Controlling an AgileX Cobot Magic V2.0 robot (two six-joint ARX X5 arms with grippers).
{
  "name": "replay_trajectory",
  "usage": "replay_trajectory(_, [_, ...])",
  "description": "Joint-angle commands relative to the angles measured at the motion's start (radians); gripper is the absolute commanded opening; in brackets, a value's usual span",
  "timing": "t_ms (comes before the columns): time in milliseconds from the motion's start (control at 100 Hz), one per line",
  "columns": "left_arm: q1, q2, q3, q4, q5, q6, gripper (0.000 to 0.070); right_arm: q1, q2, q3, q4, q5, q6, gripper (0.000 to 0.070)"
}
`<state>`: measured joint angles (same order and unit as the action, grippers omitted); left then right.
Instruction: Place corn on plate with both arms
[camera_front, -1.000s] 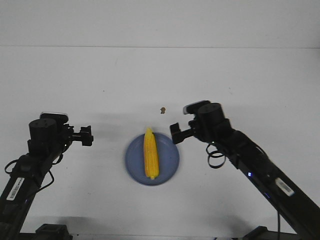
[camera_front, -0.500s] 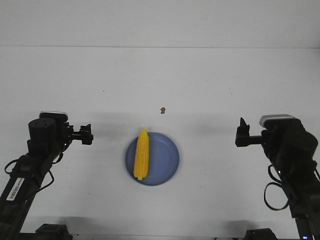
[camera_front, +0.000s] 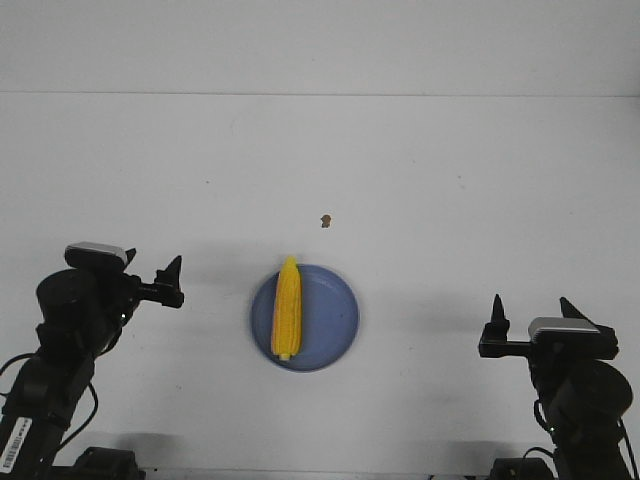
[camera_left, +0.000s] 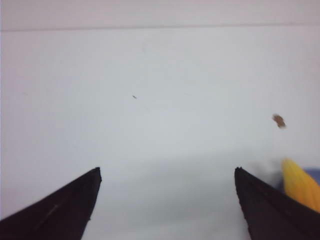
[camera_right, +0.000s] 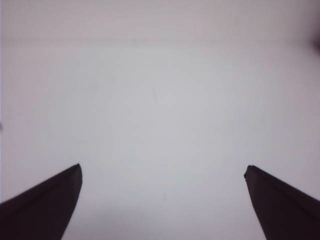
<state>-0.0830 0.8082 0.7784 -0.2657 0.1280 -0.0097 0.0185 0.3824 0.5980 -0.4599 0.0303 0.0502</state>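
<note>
Flat white matte table (camera_front: 420, 170), filling nearly the whole front view; far edge meets a pale wall along a straight line. Lying directly on it: one round periwinkle-blue plate with shallow raised rim (camera_front: 335, 320), near the front, about centred between left and right. A tiny brown speck (camera_front: 324, 220) rests on the bare surface just beyond the plate, apart from it. A faint dark fleck (camera_front: 208, 182) farther left.
</note>
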Motion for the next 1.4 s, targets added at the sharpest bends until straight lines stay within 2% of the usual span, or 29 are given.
replay_trajectory(0, [-0.008,-0.027,-0.042,0.016,0.002,-0.003,0.0507,0.0,-0.017,0.013,0.01,0.005,0.012,0.069])
replay_trajectory(140, [-0.01,-0.127,-0.121,0.026,0.001,-0.002,0.035,0.0,-0.027,0.013,0.01,0.004,0.009,0.068])
replay_trajectory(180, [-0.01,-0.154,-0.134,0.024,0.001,-0.002,0.0312,0.0,-0.027,0.013,0.014,0.004,0.009,0.0635])
replay_trajectory(240, [-0.01,-0.185,-0.142,0.018,0.0,-0.002,0.0202,0.0,-0.027,0.013,0.022,0.004,0.009,0.0487])
replay_trajectory(320, [-0.009,-0.214,-0.142,0.005,-0.001,0.008,0.0004,0.0,-0.028,0.013,0.034,0.004,0.009,0.0205])
replay_trajectory(360, [-0.009,-0.222,-0.142,0.004,-0.001,0.013,0.0008,0.0,-0.028,0.013,0.039,0.004,0.009,0.0065])
replay_trajectory(390, [-0.009,-0.226,-0.142,0.004,-0.001,0.02,0.0007,0.0,-0.028,0.013,0.041,0.004,0.008,0.0])
replay_trajectory(1390, [-0.009,-0.237,-0.142,0.005,-0.001,0.029,0.0013,0.0,-0.028,0.013,0.048,0.004,0.008,0.0])
